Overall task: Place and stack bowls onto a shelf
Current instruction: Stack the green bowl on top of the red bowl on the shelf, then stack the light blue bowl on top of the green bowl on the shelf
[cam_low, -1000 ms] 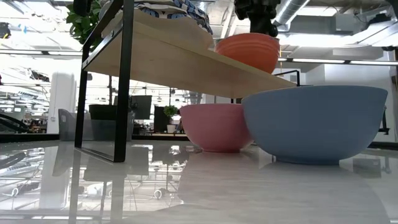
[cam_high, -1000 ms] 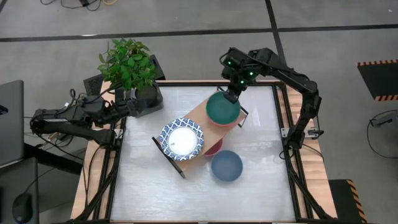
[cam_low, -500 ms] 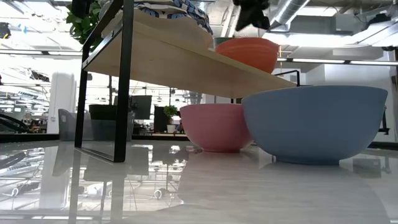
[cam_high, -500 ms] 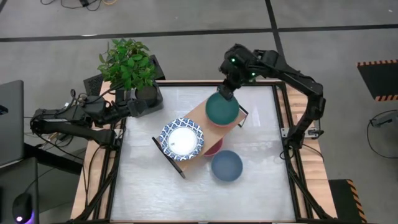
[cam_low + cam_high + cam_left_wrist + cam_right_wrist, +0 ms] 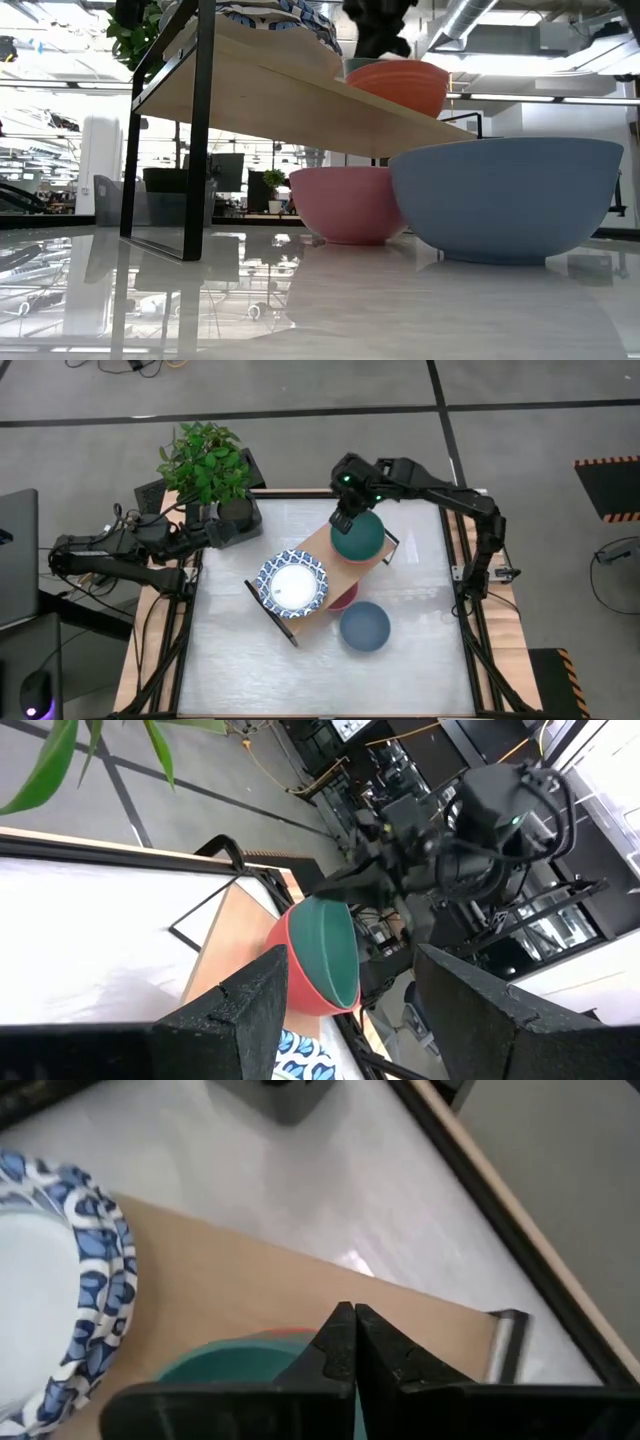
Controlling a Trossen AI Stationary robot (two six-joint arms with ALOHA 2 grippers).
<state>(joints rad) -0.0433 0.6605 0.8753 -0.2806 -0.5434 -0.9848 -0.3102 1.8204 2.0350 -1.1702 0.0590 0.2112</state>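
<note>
My right gripper point(image 5: 343, 520) is fully closed, fingers pressed together, holding nothing. It hovers just above the far rim of the green bowl point(image 5: 358, 535), which sits nested in the red bowl point(image 5: 400, 84) on the shelf point(image 5: 315, 546). Beside the gripper, the patterned bowl point(image 5: 293, 583) occupies the shelf's other end. Past the shelf's near edge, the blue bowl point(image 5: 364, 626) and pink bowl point(image 5: 347, 204) stand on the bench point(image 5: 420, 600). My left gripper point(image 5: 222, 532) waits open near the plant pot point(image 5: 235, 515).
</note>
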